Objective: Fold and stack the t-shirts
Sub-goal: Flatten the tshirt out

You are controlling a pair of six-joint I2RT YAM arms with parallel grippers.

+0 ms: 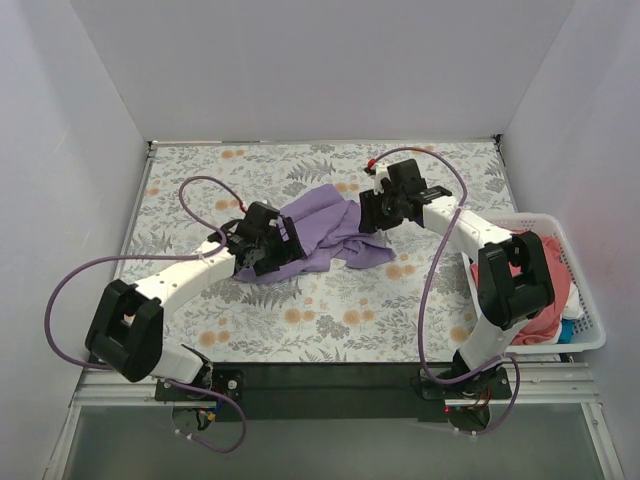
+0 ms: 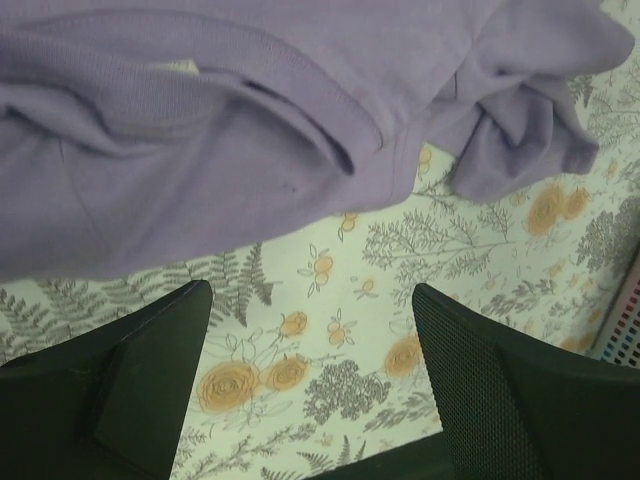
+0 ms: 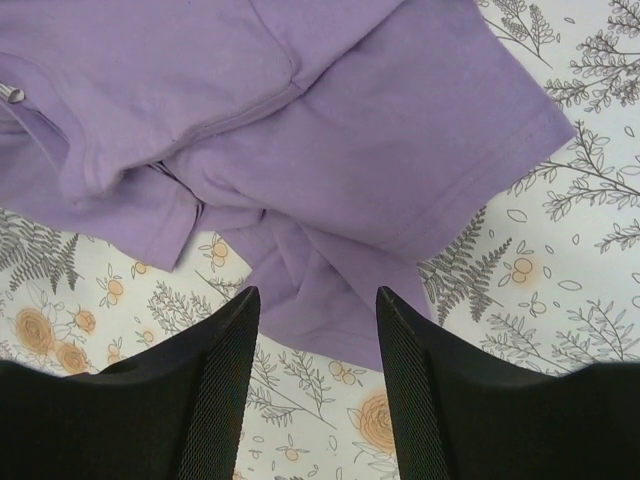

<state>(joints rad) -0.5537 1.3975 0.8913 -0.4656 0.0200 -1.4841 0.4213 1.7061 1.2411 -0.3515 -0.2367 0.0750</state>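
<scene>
The lavender t-shirt (image 1: pixel 325 228) lies crumpled in the middle of the floral table (image 1: pixel 320 320), between my two grippers. My left gripper (image 1: pixel 278 243) is open at its left edge; in the left wrist view (image 2: pixel 312 300) the jaws are wide apart over bare cloth-free table, the shirt (image 2: pixel 250 130) just beyond them. My right gripper (image 1: pixel 375 215) is open at the shirt's right side; in the right wrist view (image 3: pixel 318 300) a shirt flap (image 3: pixel 330 290) lies between the tips, ungripped. The coral-pink t-shirt (image 1: pixel 555 290) sits in the basket with bits of white and blue cloth (image 1: pixel 572 318).
A white slatted basket (image 1: pixel 590 330) stands at the right table edge, behind my right arm's elbow. White walls enclose the table on the left, back and right. The basket's corner shows in the left wrist view (image 2: pixel 622 320).
</scene>
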